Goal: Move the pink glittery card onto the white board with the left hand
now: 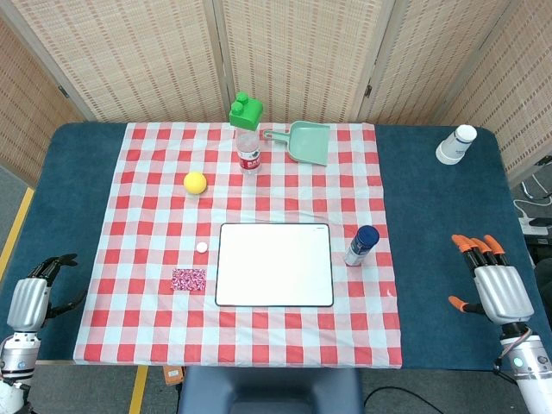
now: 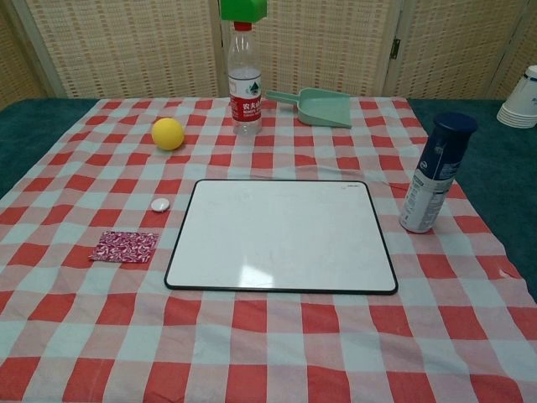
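My left hand (image 1: 34, 293) hangs off the table's near-left corner, fingers loosely apart, holding nothing. The pink glittery card (image 1: 189, 279) lies flat on the cloth just left of the white board (image 1: 274, 264) — thin, so fingertips may skid or bunch the checked cloth (image 1: 147, 224) instead of lifting it.

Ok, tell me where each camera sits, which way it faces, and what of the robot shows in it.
Head view: high above the near table edge, looking steeply down at the red-and-white checked cloth; left hand and right hand show at the bottom corners.
Chest view: low at the near edge, facing across the table towards the woven screens; no hands show.
Both share the white board, pink glittery card and yellow ball.
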`<state>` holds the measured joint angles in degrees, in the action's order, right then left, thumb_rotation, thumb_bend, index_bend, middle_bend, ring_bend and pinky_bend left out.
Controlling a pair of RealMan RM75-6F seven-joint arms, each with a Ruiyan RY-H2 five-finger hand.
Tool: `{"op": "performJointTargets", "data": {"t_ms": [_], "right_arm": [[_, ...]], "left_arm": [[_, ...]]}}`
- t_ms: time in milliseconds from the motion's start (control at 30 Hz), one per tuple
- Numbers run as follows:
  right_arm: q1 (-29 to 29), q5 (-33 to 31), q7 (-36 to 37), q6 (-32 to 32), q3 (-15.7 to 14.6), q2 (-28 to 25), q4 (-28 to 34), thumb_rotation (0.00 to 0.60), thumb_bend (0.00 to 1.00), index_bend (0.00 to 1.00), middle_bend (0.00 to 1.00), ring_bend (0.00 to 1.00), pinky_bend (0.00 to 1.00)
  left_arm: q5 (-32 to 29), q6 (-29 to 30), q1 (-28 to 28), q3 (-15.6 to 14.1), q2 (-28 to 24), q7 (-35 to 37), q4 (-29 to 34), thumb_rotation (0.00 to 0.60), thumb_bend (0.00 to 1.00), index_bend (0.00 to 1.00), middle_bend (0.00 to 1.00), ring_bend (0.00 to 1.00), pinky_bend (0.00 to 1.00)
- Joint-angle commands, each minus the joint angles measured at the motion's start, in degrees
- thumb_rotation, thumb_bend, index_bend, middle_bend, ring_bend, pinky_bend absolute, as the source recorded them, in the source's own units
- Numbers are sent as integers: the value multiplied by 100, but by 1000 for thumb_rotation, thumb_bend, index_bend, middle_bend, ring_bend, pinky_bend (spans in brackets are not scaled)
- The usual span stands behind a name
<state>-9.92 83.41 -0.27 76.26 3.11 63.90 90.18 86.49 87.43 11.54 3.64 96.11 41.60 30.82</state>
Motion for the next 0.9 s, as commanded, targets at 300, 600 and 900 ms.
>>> {"op": "performJointTargets", "data": {"t_ms": [300,600,900], "right_arm": [[10,8,-28,15,-10,11,10,600,0,0,110,0,1],[47,56,0,105,-13,-9,41,600,0,0,110,0,1],[61,98,26,142,-19,-38,61,600,0,0,110,0,1]], "left_arm": [[10,40,-13,-4,-1,22,-14,600,253,229,336,225,335],[28,63,9,-6,9,-13,-19,600,252,229,336,225,335],[154,325,39,-39,-61,-174,173,600,252,229,335,226,335]]}}
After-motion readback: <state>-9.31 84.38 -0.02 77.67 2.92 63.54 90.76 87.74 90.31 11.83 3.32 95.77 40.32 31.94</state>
